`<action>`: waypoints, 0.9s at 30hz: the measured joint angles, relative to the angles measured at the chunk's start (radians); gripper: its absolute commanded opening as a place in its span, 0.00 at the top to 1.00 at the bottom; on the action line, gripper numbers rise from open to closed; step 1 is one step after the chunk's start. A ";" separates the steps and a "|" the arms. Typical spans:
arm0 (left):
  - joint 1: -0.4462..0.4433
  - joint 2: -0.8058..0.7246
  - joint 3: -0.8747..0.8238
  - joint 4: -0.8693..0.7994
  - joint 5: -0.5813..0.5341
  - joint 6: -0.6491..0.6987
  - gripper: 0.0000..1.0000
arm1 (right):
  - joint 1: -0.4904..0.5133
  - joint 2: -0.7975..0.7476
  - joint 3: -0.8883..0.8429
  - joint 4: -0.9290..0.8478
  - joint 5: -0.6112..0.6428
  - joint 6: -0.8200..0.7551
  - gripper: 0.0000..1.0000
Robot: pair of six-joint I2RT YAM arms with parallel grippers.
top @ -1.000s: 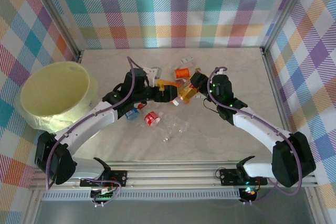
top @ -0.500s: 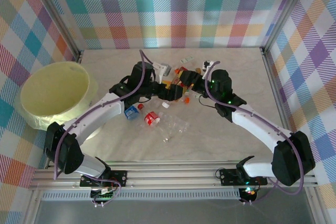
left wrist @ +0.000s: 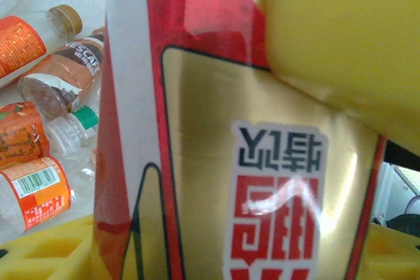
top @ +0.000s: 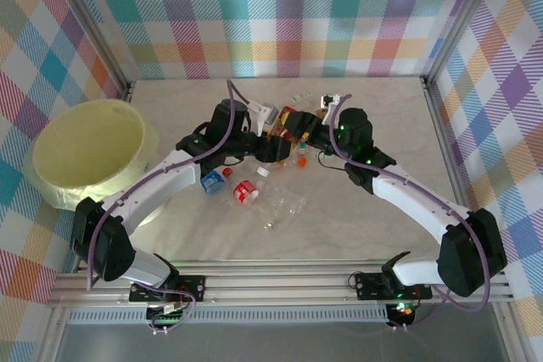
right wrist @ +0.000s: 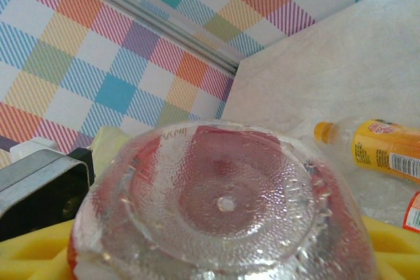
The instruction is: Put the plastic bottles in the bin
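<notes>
overhead we count one bin [top: 85, 154] at the worktop's [top: 365, 218] left edge. close up, left gripper [top: 273, 148] clamps one red-labelled bottle [left wrist: 230, 162]; right gripper's [top: 307, 135] hold we cannot tell.

Plaid walls [top: 280, 6] of pink, teal, orange, yellow and purple checks back a pale beige marbled surface [top: 382, 108], a pale yellow bin [top: 89, 152], a red-and-gold bottle [left wrist: 216, 162], orange-labelled bottles [left wrist: 39, 191], a brown bottle [left wrist: 62, 80], a green-capped bottle [left wrist: 75, 126], a yellow-orange bottle [right wrist: 384, 149] and white-and-black arms [top: 161, 188] with purple cables [top: 229, 103].
</notes>
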 measured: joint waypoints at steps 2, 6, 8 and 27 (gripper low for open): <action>-0.005 -0.014 -0.022 0.021 -0.037 -0.014 0.43 | 0.002 0.000 0.000 -0.002 0.001 -0.006 0.12; -0.005 -0.046 -0.067 0.036 -0.154 -0.040 0.43 | 0.007 -0.007 0.000 -0.014 0.008 -0.055 0.02; -0.005 -0.059 -0.077 0.032 -0.232 -0.052 0.42 | 0.009 -0.021 0.000 -0.023 0.024 -0.086 0.00; -0.003 -0.362 0.087 -0.222 -1.028 0.020 0.43 | 0.009 -0.128 -0.085 -0.098 0.277 -0.228 0.00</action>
